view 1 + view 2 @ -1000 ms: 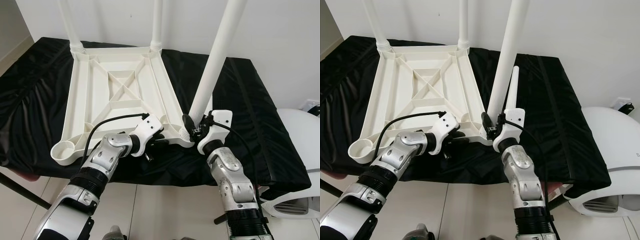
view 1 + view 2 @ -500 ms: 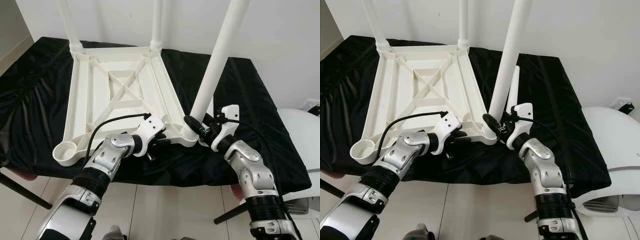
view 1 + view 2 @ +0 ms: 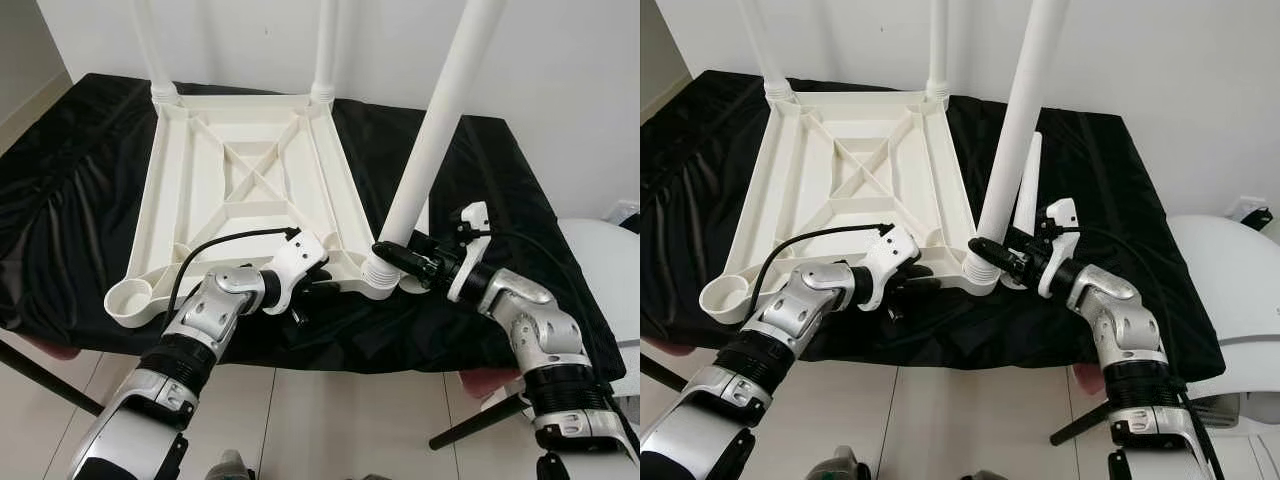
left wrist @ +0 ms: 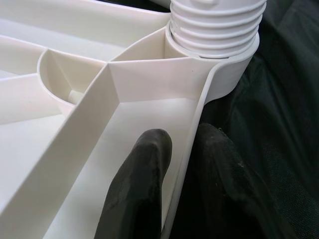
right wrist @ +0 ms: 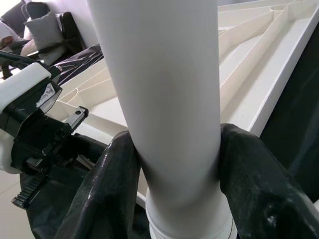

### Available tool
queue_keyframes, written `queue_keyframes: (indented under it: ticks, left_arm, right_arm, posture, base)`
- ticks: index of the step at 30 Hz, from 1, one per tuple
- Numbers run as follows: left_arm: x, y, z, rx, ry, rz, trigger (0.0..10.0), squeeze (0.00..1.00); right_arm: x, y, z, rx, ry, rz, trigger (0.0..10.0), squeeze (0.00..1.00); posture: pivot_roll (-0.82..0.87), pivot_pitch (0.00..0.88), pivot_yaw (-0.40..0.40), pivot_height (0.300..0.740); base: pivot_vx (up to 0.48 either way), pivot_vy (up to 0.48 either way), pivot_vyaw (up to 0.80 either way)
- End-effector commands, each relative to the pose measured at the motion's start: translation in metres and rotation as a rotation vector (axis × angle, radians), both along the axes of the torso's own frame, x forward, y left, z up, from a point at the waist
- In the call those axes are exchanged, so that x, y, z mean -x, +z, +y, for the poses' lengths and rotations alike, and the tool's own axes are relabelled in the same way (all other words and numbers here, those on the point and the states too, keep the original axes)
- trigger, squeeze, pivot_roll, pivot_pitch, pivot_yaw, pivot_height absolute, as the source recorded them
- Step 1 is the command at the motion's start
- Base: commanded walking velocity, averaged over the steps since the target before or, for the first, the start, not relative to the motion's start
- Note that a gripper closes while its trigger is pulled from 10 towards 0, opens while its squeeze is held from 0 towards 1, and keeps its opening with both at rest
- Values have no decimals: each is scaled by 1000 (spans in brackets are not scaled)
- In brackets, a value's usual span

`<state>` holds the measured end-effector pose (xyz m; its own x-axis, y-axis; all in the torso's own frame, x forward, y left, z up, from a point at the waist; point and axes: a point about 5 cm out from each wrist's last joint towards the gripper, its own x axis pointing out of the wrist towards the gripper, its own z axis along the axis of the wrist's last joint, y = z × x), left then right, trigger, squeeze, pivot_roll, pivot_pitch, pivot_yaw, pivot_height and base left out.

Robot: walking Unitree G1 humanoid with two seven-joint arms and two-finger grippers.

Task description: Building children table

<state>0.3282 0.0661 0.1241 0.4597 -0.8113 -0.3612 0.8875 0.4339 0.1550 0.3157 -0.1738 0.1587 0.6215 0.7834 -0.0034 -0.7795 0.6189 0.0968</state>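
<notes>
The white table top (image 3: 245,200) lies upside down on the black-covered surface (image 3: 480,190), its near edge close to the surface's front edge. The right tool (image 3: 392,254) is pinching the base of the near right leg (image 3: 432,140), just above the ribbed socket (image 4: 215,25). The left tool (image 4: 182,164) is pressed on the near rim, one finger (image 4: 142,184) inside, one outside. Two far legs stand upright by the white wall (image 3: 560,70). Black cloth lies open to the right.

Likely home, sofa (image 5: 55,42), cushions (image 5: 42,22)
</notes>
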Motion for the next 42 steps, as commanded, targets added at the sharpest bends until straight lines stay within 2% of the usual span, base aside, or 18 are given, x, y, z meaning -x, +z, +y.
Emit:
queue_keyframes:
  ticks: [1, 4, 5, 9, 10, 18, 19, 24, 25, 26, 29, 30, 31, 32, 34, 35, 37, 42]
  left_arm:
    - [-5, 10, -3, 1, 14, -46, 10000, 0]
    - [-5, 10, -2, 0, 16, -45, 10000, 0]
    - [-5, 10, -1, 0, 16, -45, 10000, 0]
    - [-5, 10, -1, -1, 15, -45, 10000, 0]
    - [-5, 10, -1, -1, 15, -45, 10000, 0]
    - [-4, 10, -1, 0, 12, -44, 10000, 0]
    - [-3, 9, -2, -1, 11, -43, 10000, 0]
    - [-2, 9, -2, 1, 8, -42, 10000, 0]
    - [-2, 8, -3, 2, 6, -40, 10000, 0]
    - [-2, 8, -3, 2, 6, -40, 10000, 0]
    - [-2, 8, -4, 3, 4, -39, 10000, 0]
    - [-2, 8, -4, 3, 4, -39, 10000, 0]
    - [-1, 8, -4, 2, 3, -39, 10000, 0]
    - [-1, 8, -4, 3, 1, -39, 10000, 0]
    - [-1, 8, -4, 3, 1, -39, 10000, 0]
    - [-1, 8, -5, 3, 1, -39, 10000, 0]
    - [-1, 8, -5, 4, 0, -40, 10000, 0]
    - [-1, 8, -5, 4, 0, -41, 10000, 0]
  right_arm:
    - [12, 13, 31, -93, 362, -72, 0, 0]
    - [10, 12, 33, -102, 342, -59, 0, 0]
    - [9, 10, 34, -93, 319, -52, 10000, 0]
    - [7, 7, 36, -75, 301, -41, 10000, 0]
    - [8, 7, 39, -66, 274, -61, 10000, 1000]
    - [7, 9, 42, -81, 153, -97, 10000, 1000]
    - [5, 12, 44, -93, 60, -117, 10000, 1000]
    - [5, 17, 47, -106, -43, -147, 10000, 1000]
    - [2, 18, 46, -93, -154, -159, 10000, 1000]
    - [2, 18, 46, -93, -154, -159, 10000, 1000]
    - [-2, 21, 46, -76, -299, -189, 10000, 1000]
    - [-2, 21, 46, -76, -299, -189, 10000, 1000]
    - [-5, 20, 46, -87, -377, -164, 10000, 1000]
    - [-6, 18, 47, -97, -425, -144, 10000, 267]
    - [-6, 18, 47, -97, -425, -144, 10000, 267]
    - [-7, 17, 47, -101, -459, -133, 10000, 0]
    - [-5, 16, 50, -102, -501, -124, 10000, 0]
    - [1, 9, 57, -24, -625, -143, 10000, 0]
  posture:
    - [16, 10, -36, 740]
    - [19, 10, -36, 740]
    - [19, 11, -36, 740]
    - [18, 11, -36, 740]
    - [17, 10, -36, 740]
    - [17, 7, -42, 740]
    - [17, 7, -42, 740]
    - [15, 5, -45, 740]
    - [16, 4, -48, 740]
    - [16, 4, -48, 740]
    - [14, 1, -49, 740]
    - [14, 1, -49, 740]
    - [15, 0, -51, 740]
    - [16, 0, -52, 740]
    - [16, 0, -52, 740]
    - [17, 0, -52, 740]
    - [19, 0, -53, 740]
    - [22, 0, -57, 740]
  base:
    - [0, 0, 0]
    - [0, 0, 0]
    - [0, 0, 0]
    - [0, 0, 0]
    - [0, 0, 0]
    - [0, 0, 0]
    - [0, 0, 0]
    - [0, 0, 0]
    - [0, 0, 0]
    - [0, 0, 0]
    - [0, 0, 0]
    - [0, 0, 0]
    - [0, 0, 0]
    - [0, 0, 0]
    - [0, 0, 0]
    - [0, 0, 0]
    - [0, 0, 0]
    - [0, 0, 0]
